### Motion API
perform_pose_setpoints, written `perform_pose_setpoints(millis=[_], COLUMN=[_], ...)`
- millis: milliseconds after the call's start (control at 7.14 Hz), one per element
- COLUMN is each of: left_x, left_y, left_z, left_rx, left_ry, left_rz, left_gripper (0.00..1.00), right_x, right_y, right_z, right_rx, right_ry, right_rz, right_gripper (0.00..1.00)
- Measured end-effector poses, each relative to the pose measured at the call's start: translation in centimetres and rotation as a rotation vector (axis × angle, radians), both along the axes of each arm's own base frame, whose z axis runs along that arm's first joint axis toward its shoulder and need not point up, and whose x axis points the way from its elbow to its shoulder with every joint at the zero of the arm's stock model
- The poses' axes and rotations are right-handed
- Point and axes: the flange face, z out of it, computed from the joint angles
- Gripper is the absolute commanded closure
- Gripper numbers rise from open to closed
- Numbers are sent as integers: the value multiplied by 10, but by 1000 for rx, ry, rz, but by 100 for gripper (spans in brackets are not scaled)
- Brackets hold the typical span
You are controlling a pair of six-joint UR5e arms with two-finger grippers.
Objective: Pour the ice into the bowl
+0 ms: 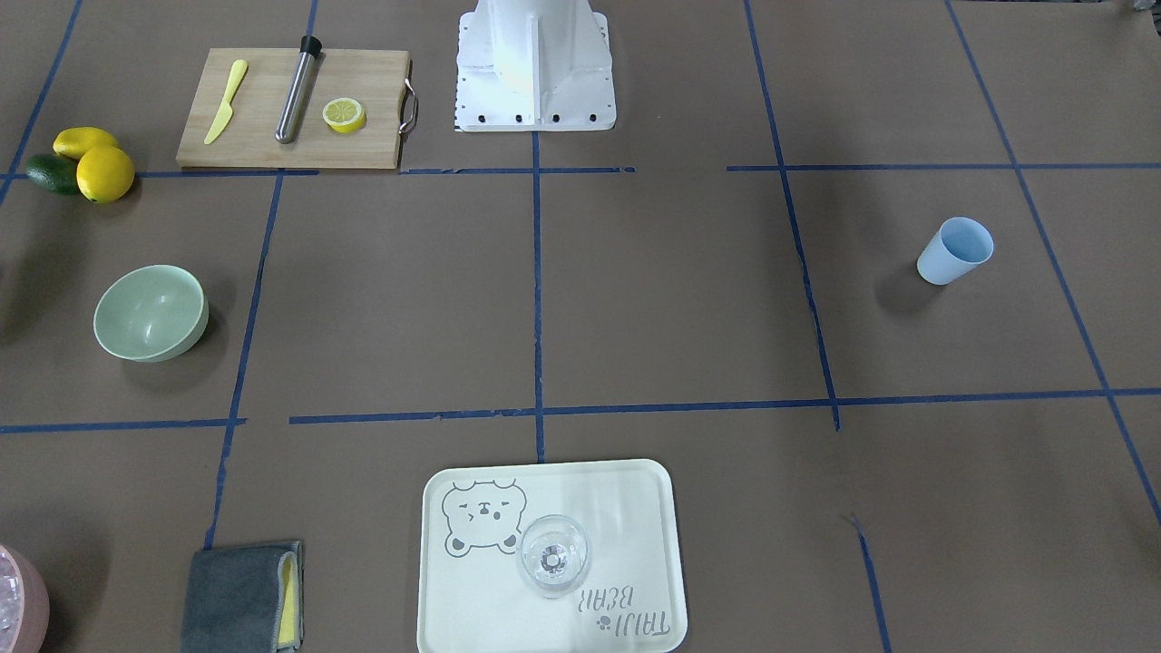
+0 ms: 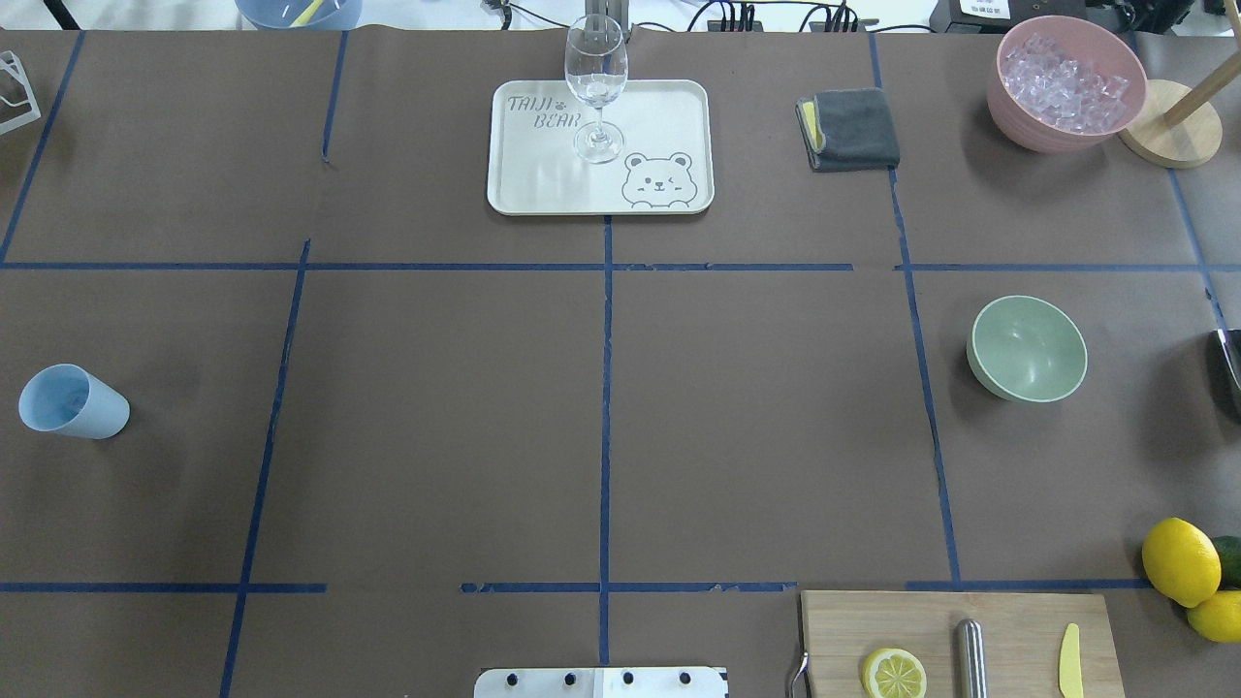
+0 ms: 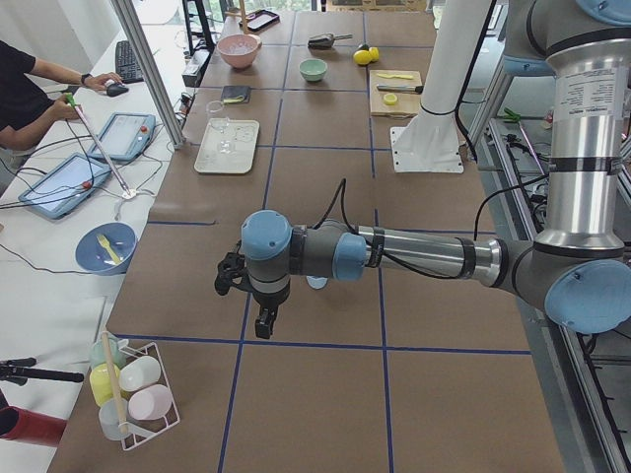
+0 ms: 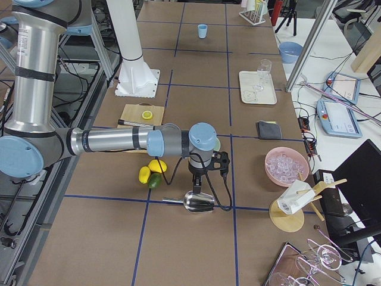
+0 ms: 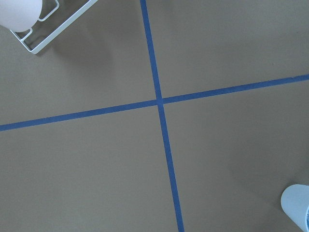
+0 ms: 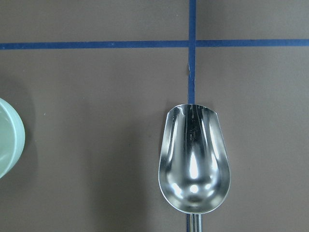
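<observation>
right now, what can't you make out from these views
left gripper: shows only in the exterior left view, small; open or shut cannot be told.
right gripper: shows only in the exterior right view; open or shut cannot be told.
scoop: handle cut off by the right wrist view's bottom edge.
bowl: mostly cut off by that view's left edge.
blue cup: largely hidden behind the left arm in the exterior left view.

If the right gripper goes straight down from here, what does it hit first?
Most likely the metal scoop lying on the table; the right gripper points down over it. The gap is hard to judge.
</observation>
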Motion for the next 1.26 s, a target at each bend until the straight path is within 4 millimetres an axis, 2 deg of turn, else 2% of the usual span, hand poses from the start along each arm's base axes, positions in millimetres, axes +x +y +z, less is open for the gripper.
perform_pose_setpoints(millis=[1261], left_x=[2], left_y=[6], left_z=[-14], left_rx=[36], left_ry=[10], left_rz=[5], left_gripper=[0], right_x=[-1], right_y=[-3], right_z=[-4], right_rx=[5], right_ry=[-6], right_rz=[1], right_gripper=[0])
